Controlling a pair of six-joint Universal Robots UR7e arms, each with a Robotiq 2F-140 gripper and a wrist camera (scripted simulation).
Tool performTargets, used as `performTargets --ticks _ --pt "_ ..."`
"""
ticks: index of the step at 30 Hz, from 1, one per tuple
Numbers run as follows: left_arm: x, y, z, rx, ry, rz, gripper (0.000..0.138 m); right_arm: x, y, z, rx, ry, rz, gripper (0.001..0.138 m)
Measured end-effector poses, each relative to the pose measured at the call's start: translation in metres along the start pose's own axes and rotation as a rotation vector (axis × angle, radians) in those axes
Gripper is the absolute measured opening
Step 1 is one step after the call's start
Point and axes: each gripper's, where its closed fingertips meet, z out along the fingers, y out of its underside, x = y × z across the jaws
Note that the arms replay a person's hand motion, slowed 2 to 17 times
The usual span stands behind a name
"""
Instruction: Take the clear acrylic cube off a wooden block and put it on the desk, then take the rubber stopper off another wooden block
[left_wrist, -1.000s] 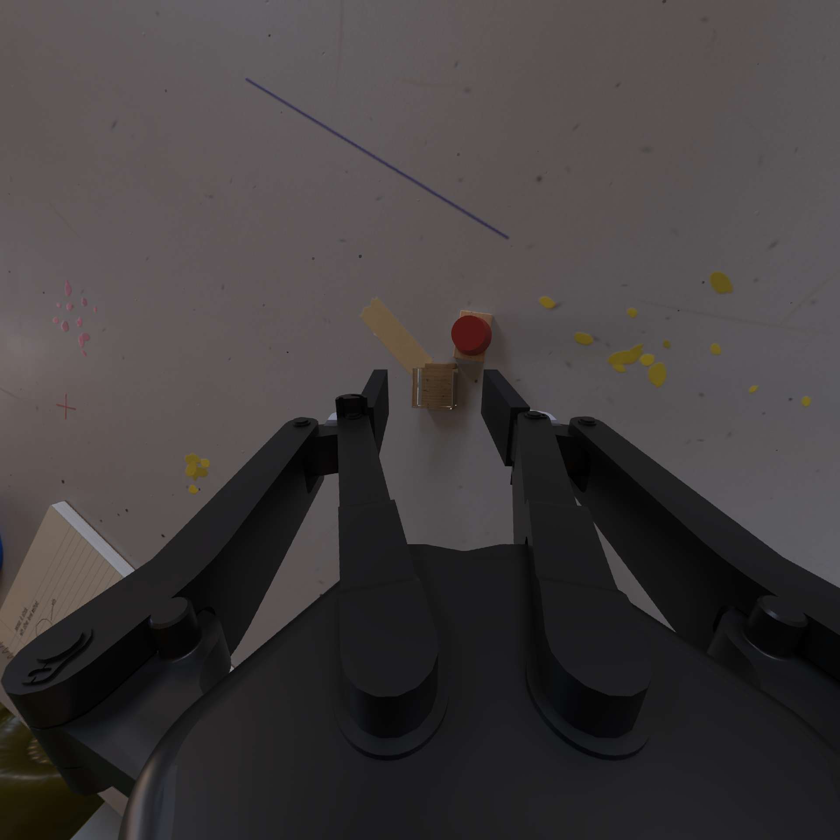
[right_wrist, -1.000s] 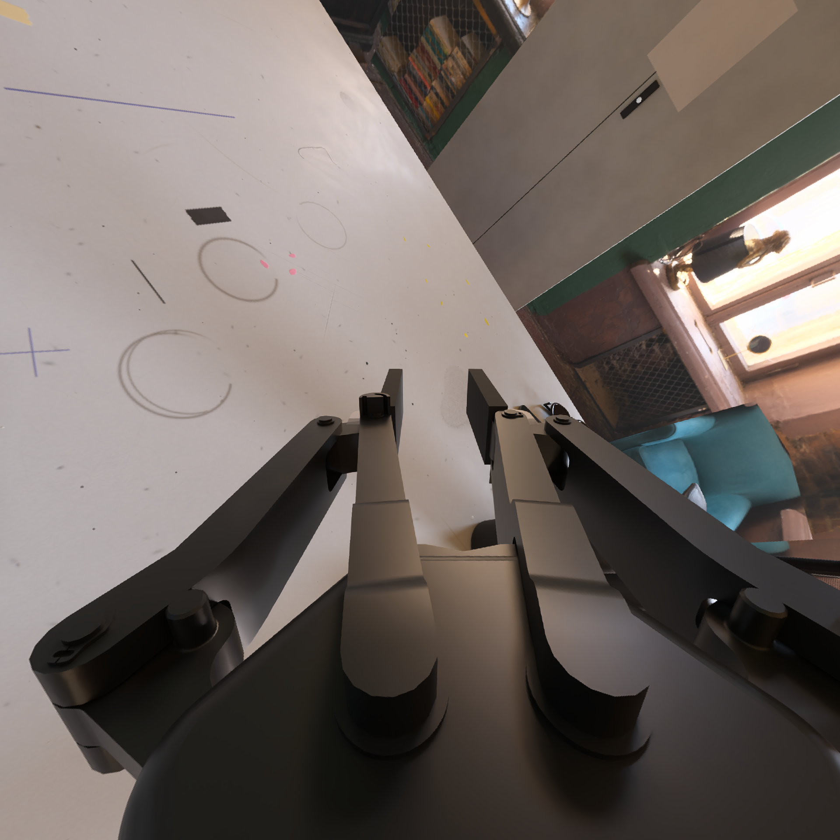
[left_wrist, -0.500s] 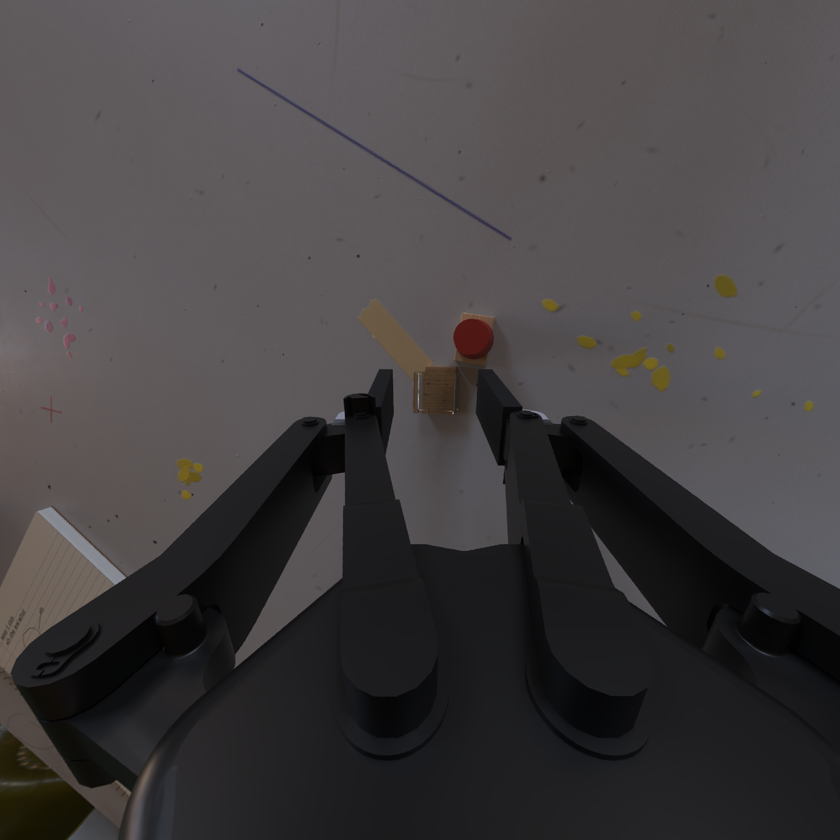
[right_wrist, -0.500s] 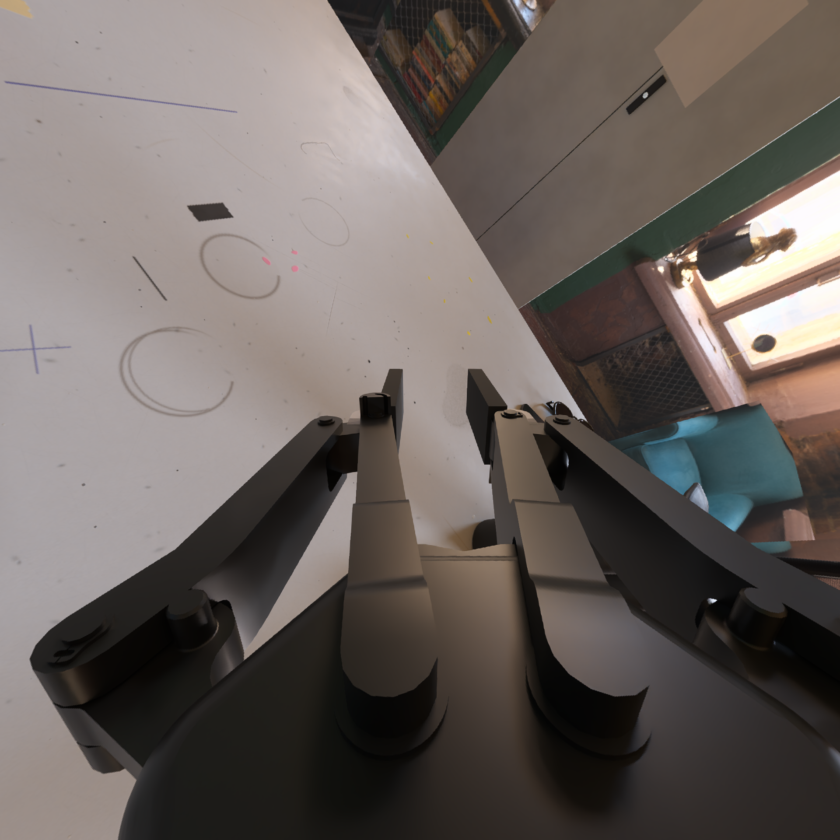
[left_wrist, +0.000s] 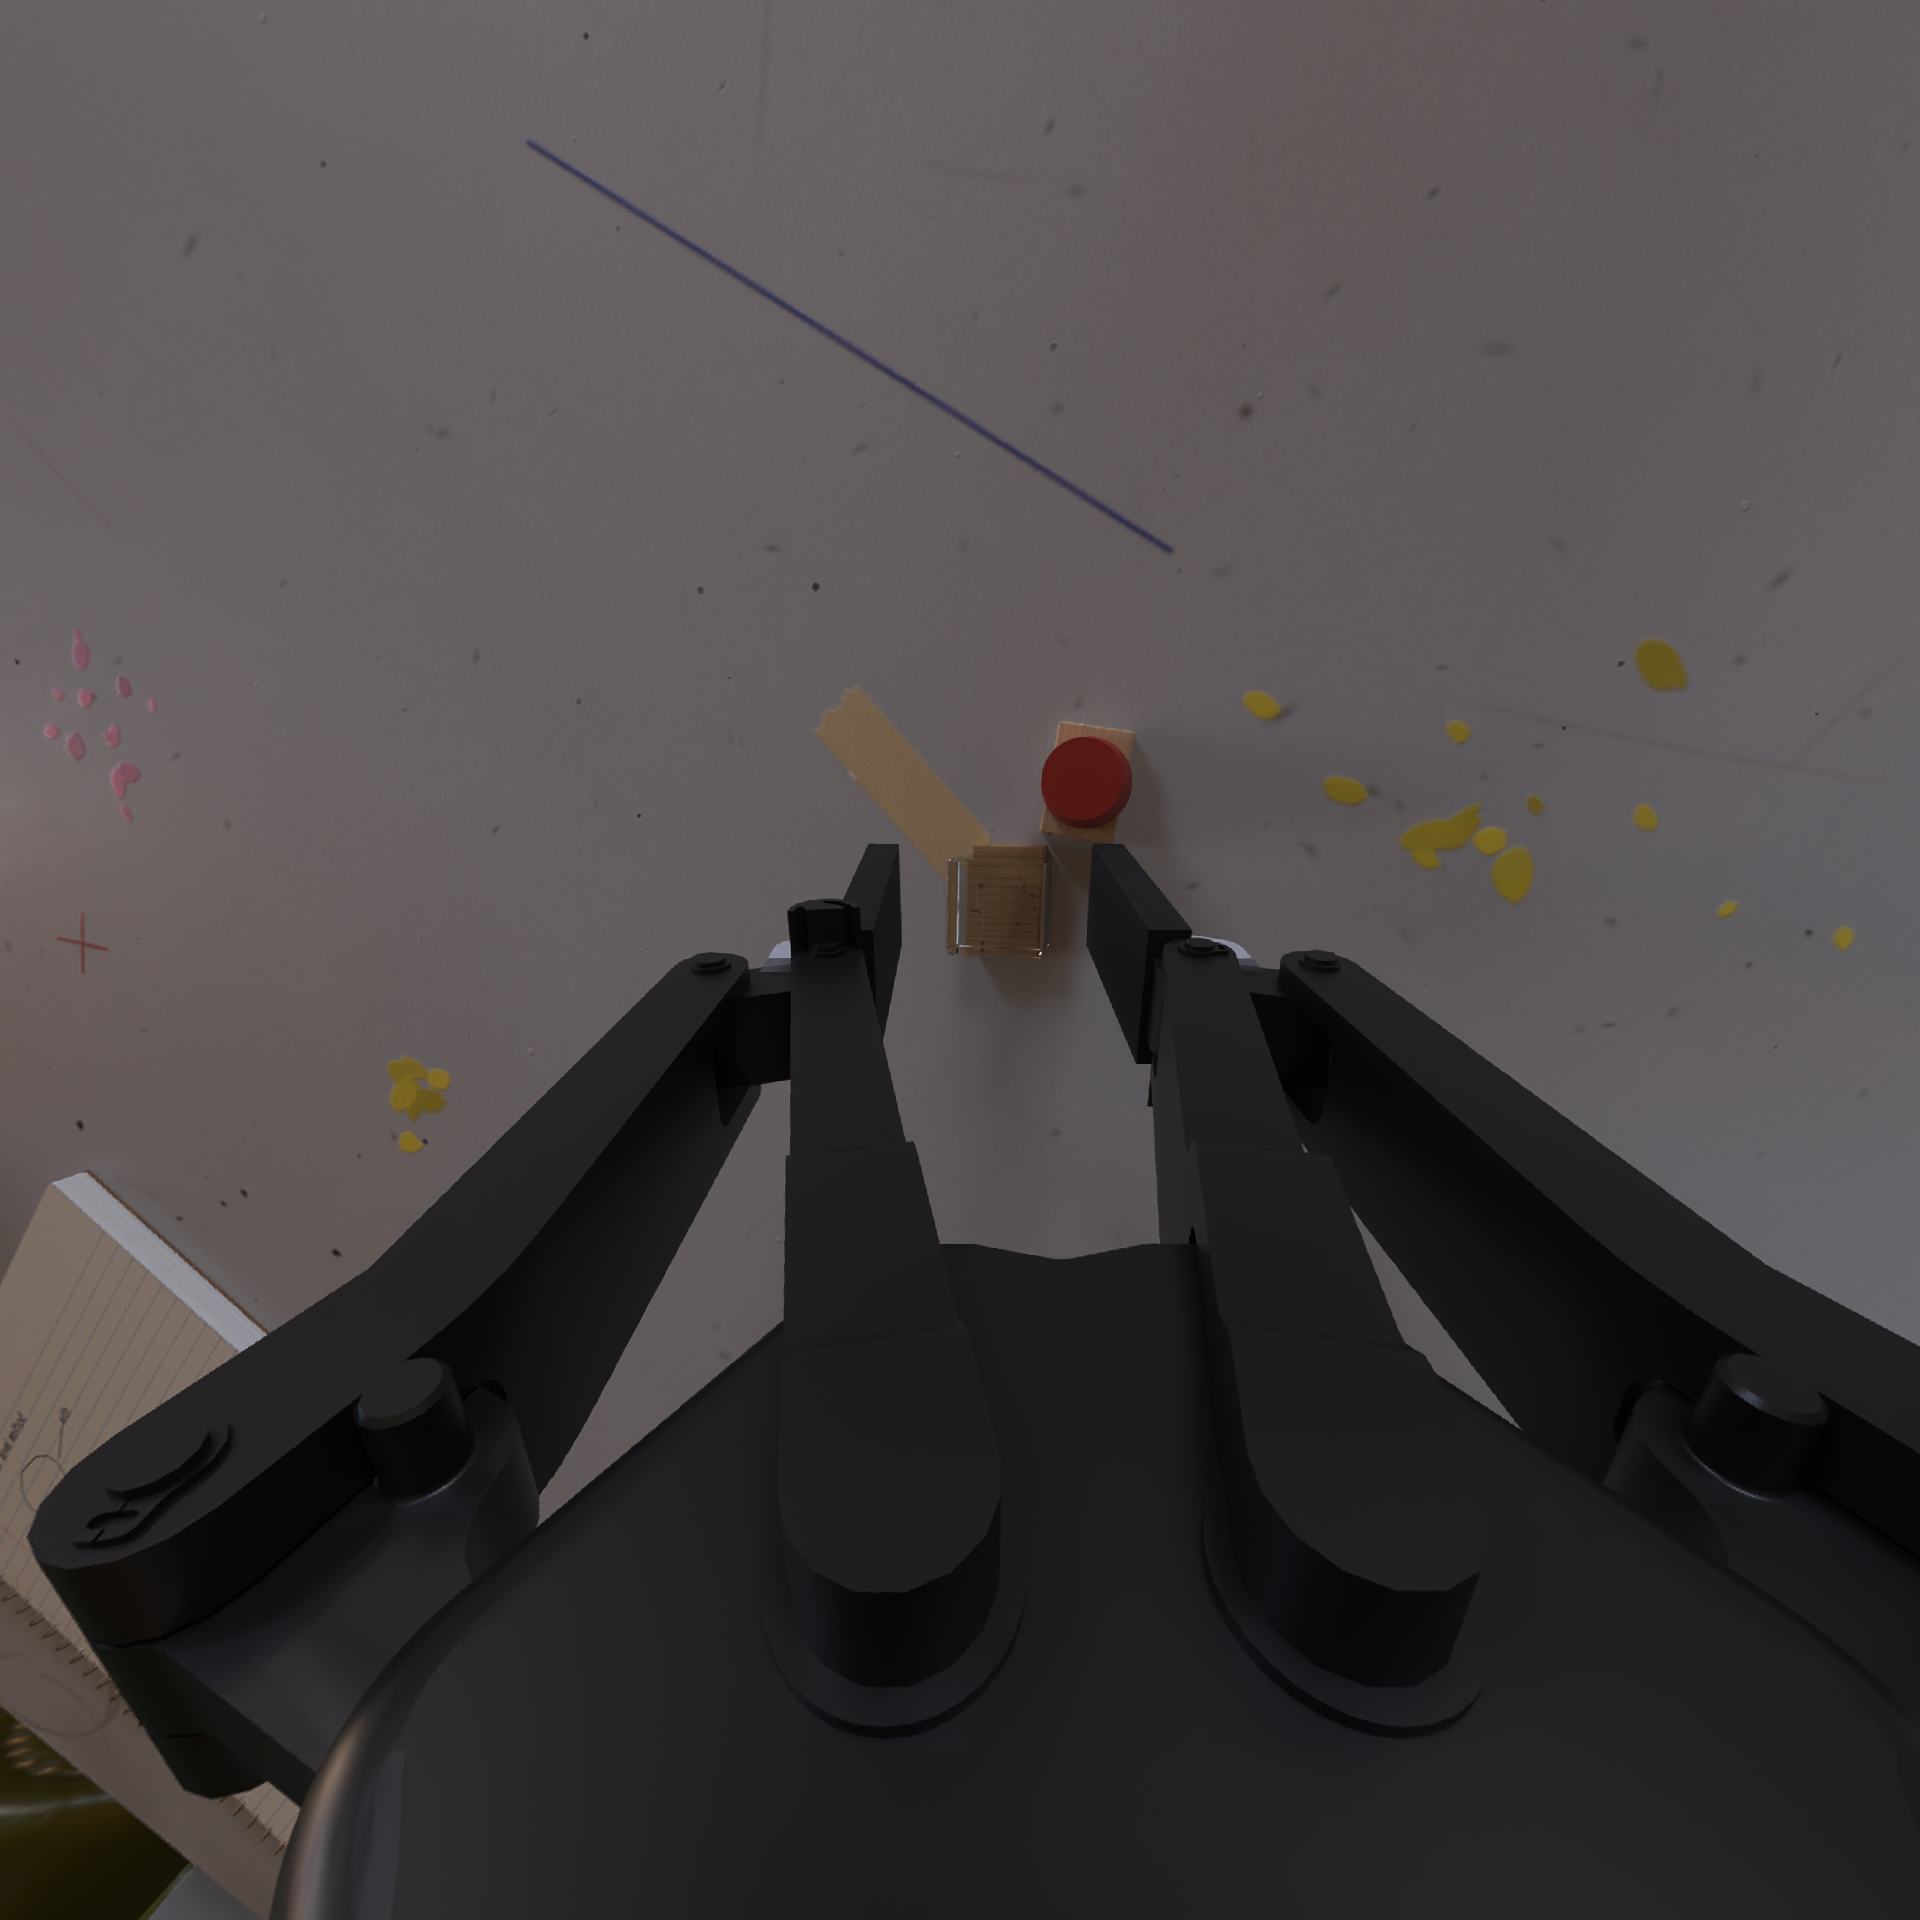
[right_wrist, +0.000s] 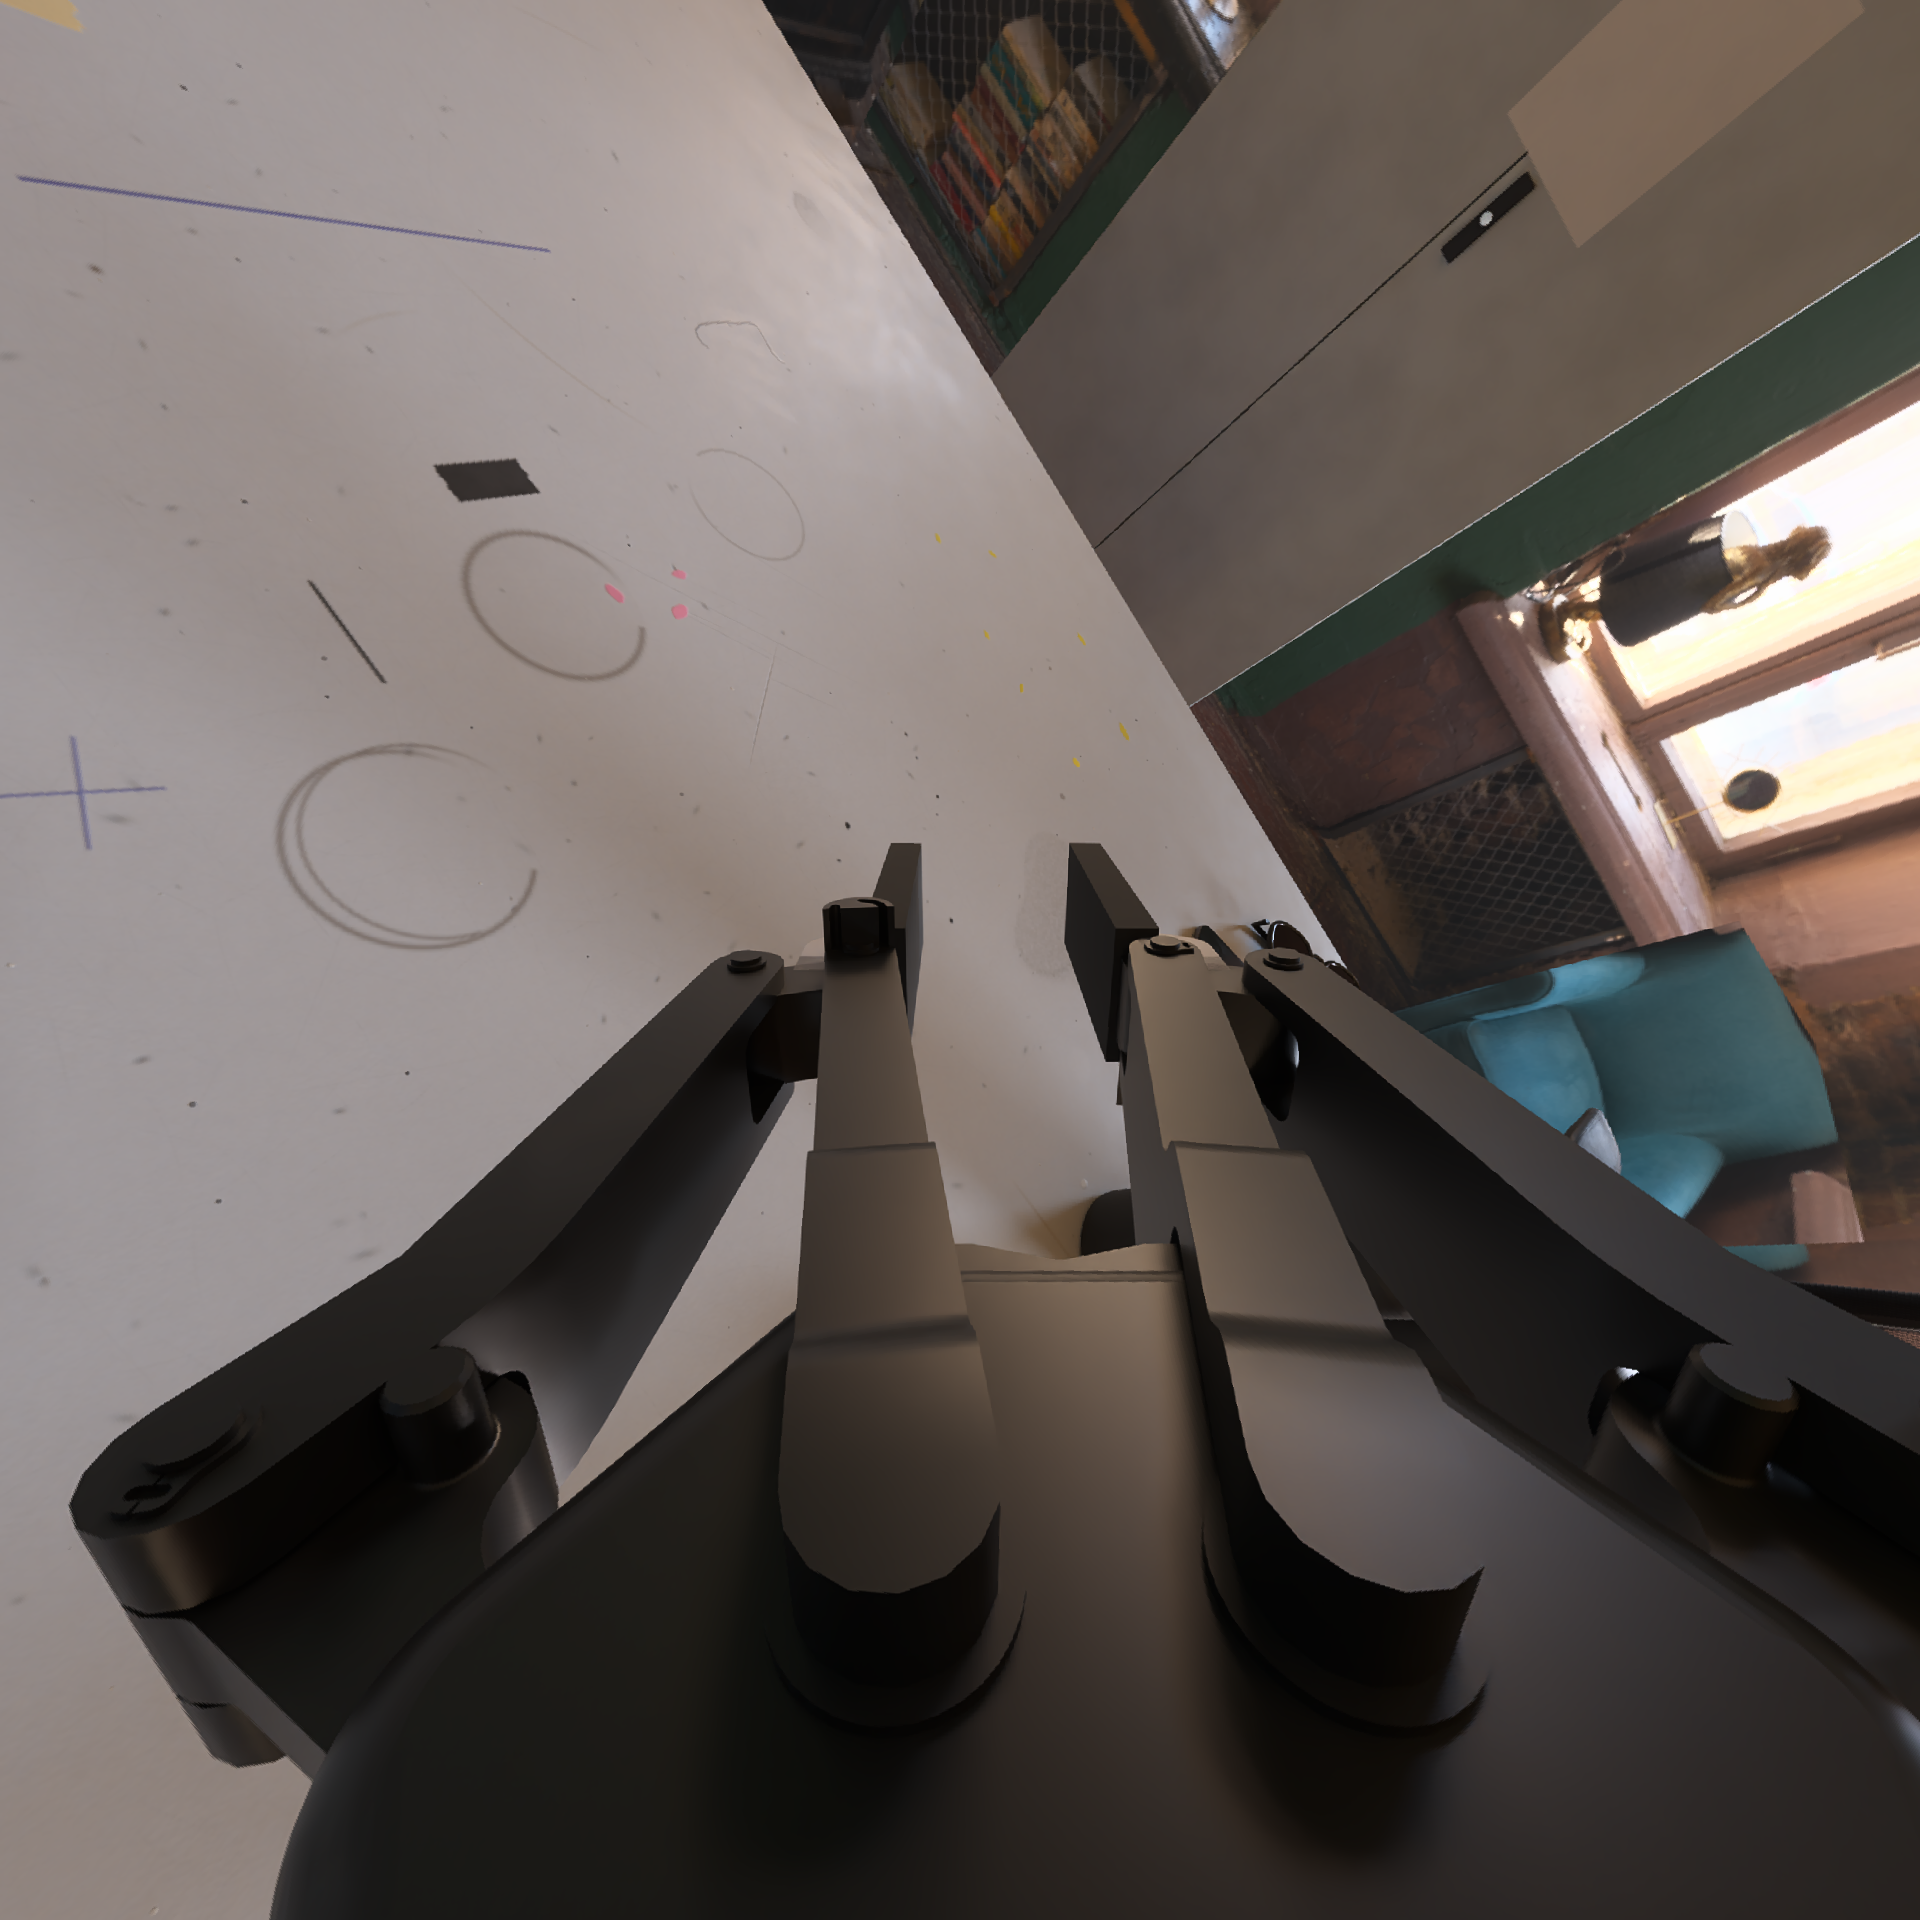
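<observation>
Two fingers of the left claw (left_wrist: 987, 904) stand parted, high above the desk (left_wrist: 1351, 312), gripping nothing, with the clear cube (left_wrist: 997, 900) showing in the gap between their tips. The cube sits on top of a wooden block (left_wrist: 1006, 899), whose grain shows through it, so the first lift is judged not yet done.

Just beyond the cube and a little to its right stands a second wooden block (left_wrist: 1089, 823) with the red stopper (left_wrist: 1086, 780) on it; the two stacks are near each other but apart. A strip of tan tape (left_wrist: 899, 779) lies on the desk from the cube's far left corner outward. Yellow paint spots (left_wrist: 1455, 831) lie well to the right of the cube, and a lined notepad (left_wrist: 94, 1382) lies well to its near left.

Several risks follow from this layout. The right-hand finger lines up close to the stopper's block, so a straight descent could knock that stack over. The cube's glassy sides probably give little grip, and it may slip or drag its block along if the fingers close too low.

Only the left wrist view shows the cube, the stopper and their blocks. The right wrist view shows none of them: the right claw (right_wrist: 992, 914) hangs parted and empty over a bare patch with grey ring marks (right_wrist: 405, 847) and a small black patch (right_wrist: 486, 480), beside the desk's edge, with a teal armchair (right_wrist: 1621, 1081) beyond.
</observation>
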Motion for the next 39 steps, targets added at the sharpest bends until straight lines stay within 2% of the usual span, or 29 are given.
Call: performTargets --ticks 22,32,39 --pt "0.000 0.002 0.008 -0.046 0.017 0.005 0.053 -0.001 0.001 0.003 -0.006 -0.011 -0.002 0.038" --pt "-0.002 0.004 0.010 -0.069 0.009 0.009 0.044 -0.001 0.002 0.003 -0.010 -0.012 -0.001 0.038" --pt "0.000 0.004 0.010 -0.078 0.019 0.011 0.029 -0.001 0.003 0.003 -0.010 -0.013 0.002 0.038"
